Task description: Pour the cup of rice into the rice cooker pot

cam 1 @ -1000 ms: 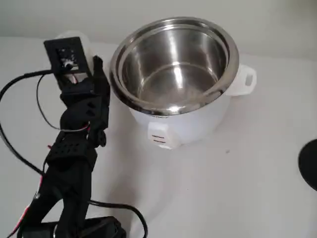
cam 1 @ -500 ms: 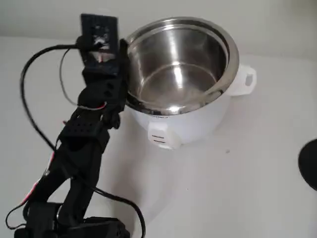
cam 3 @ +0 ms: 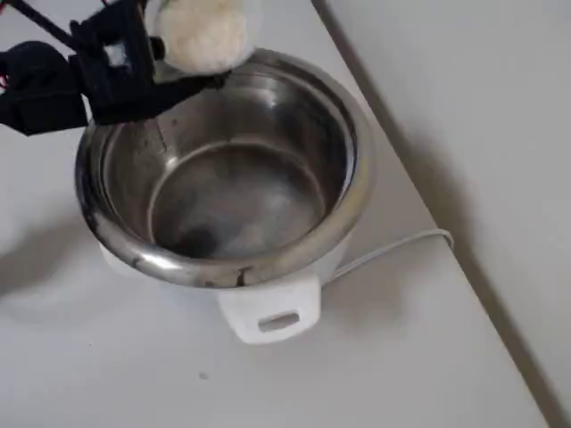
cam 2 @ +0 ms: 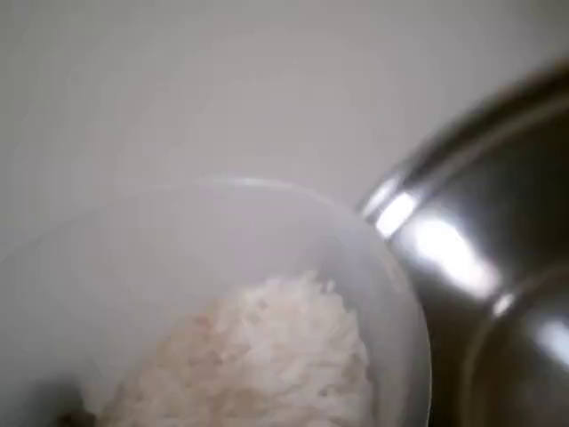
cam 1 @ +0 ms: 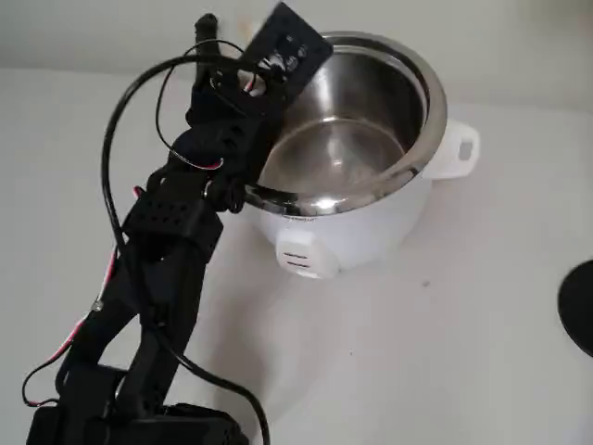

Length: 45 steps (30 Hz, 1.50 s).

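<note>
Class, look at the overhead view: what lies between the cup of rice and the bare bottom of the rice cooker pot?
Nothing but the pot's steel wall: the cup of rice sits at the rim of the rice cooker pot, whose bottom is bare in the overhead view.

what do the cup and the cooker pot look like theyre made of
The cup looks like thin translucent plastic: its whitish wall is cloudy and the rice shows through it. The rice cooker pot looks like polished stainless steel: it mirrors bright highlights and dark reflections. The cooker body seems matte white, plastic or painted metal.
</note>
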### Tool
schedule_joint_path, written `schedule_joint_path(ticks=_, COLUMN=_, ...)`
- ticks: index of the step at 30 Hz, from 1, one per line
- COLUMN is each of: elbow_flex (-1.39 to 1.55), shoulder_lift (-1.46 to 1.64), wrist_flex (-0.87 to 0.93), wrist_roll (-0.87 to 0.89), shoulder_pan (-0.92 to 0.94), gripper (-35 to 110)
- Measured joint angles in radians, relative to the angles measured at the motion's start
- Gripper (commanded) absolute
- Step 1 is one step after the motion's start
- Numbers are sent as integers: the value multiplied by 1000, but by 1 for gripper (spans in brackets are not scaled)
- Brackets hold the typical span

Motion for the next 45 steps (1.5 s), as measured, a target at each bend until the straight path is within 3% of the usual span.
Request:
schedule_joint_path(ticks=18, elbow_flex=-60, shoulder_lift=-2, wrist_flex=146, wrist_roll=736, shoulder_pan=-28, gripper=15)
schedule_joint_path(ticks=45, elbow_flex=-112, shoulder_lift=0, wrist_flex=195, wrist_roll=1193, shoulder_pan=20, gripper=10)
